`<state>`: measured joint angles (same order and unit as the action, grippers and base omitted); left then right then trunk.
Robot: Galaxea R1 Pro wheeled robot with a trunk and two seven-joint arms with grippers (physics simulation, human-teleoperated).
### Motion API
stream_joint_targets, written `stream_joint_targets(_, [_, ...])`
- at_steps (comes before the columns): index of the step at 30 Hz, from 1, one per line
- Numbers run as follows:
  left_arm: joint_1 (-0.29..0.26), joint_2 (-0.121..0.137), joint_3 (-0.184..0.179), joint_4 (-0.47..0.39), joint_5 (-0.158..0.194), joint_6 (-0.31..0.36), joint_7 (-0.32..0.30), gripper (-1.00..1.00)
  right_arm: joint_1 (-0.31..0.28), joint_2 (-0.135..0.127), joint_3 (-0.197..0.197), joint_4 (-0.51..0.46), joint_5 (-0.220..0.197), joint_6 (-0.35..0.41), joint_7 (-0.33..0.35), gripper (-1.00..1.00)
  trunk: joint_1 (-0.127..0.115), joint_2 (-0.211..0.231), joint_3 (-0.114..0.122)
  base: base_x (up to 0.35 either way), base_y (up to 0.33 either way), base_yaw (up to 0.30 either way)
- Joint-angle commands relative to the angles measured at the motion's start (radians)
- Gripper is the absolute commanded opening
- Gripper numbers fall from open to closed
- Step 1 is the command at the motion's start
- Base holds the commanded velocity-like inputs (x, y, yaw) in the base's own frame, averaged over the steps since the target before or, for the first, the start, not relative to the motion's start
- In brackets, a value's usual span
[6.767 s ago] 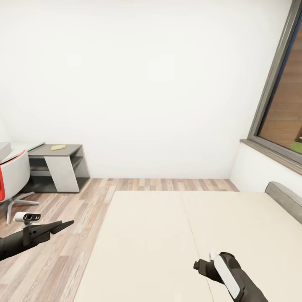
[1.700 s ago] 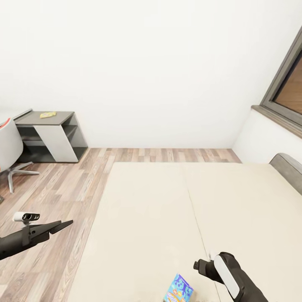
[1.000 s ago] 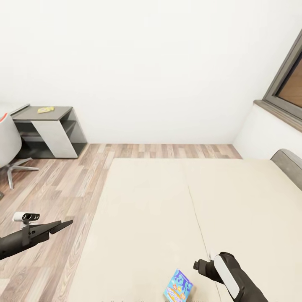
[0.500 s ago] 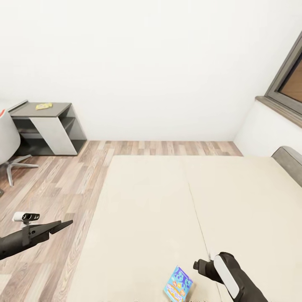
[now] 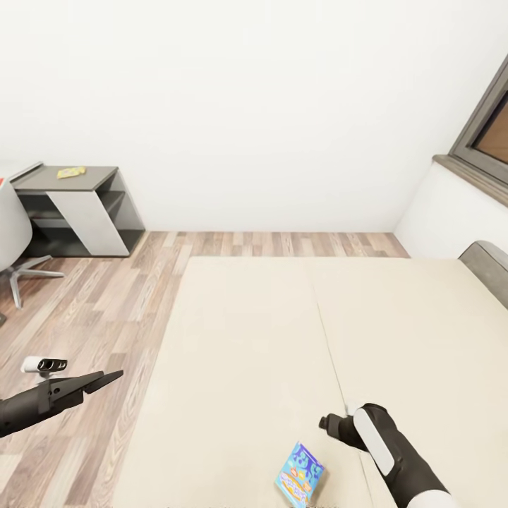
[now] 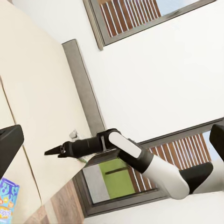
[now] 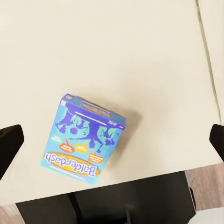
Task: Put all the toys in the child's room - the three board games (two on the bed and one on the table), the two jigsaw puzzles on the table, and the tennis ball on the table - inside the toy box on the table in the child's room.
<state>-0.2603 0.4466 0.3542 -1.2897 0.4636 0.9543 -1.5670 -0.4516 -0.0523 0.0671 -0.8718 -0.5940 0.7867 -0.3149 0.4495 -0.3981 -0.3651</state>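
The right gripper's [image 5: 326,423] fingers are spread wide: in the right wrist view their dark tips sit at the two opposite edges of the picture, with nothing between them but mattress and a game box. The left gripper [image 5: 106,379] hangs over the wood-plank floor [image 5: 92,310] beside the bed [image 5: 247,339]; its fingers look drawn to a point in the head view, while in the left wrist view dark tips show at both edges, so I cannot tell how it stands. It holds nothing.

A blue board game [image 5: 300,474] with "Balderdash" printed on it [image 7: 84,138] lies flat on the cream mattress near the bed's near edge, just beside the right gripper and not touched by it. The mattress seam [image 5: 328,353] runs up the bed past the gripper.

Across the floor, against the white wall, stands the dark grey short part of the table [image 5: 88,185] with open shelves and a white slanted front. A small yellow flat thing [image 5: 71,171] lies on its top; it is too small to name. A white swivel chair [image 5: 10,240] stands just beside the table. The grey headboard [image 5: 487,268] and a grey-framed window [image 5: 483,134] show on the right.
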Motion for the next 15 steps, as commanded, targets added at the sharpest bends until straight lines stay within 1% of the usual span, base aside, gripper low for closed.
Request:
stream_joint_targets(1, [0.000,0.000,0.000,0.000,0.000,0.011,-0.004,1.00,-0.017,0.000,0.004,-0.002,-0.011,0.004,-0.010,1.00,0.000,-0.002,-0.003,0.000,0.000,0.000])
stream_joint_targets(4, [0.000,0.001,0.000,0.000,-0.001,0.011,-0.004,1.00,-0.042,0.003,0.005,-0.002,-0.012,0.007,-0.009,1.00,0.000,-0.002,-0.008,0.000,0.000,0.000])
stream_joint_targets(15, [0.000,0.000,0.000,0.000,-0.002,0.011,-0.004,1.00,-0.081,0.005,0.006,-0.002,-0.009,0.009,-0.009,1.00,0.000,-0.002,-0.026,0.000,0.000,0.000])
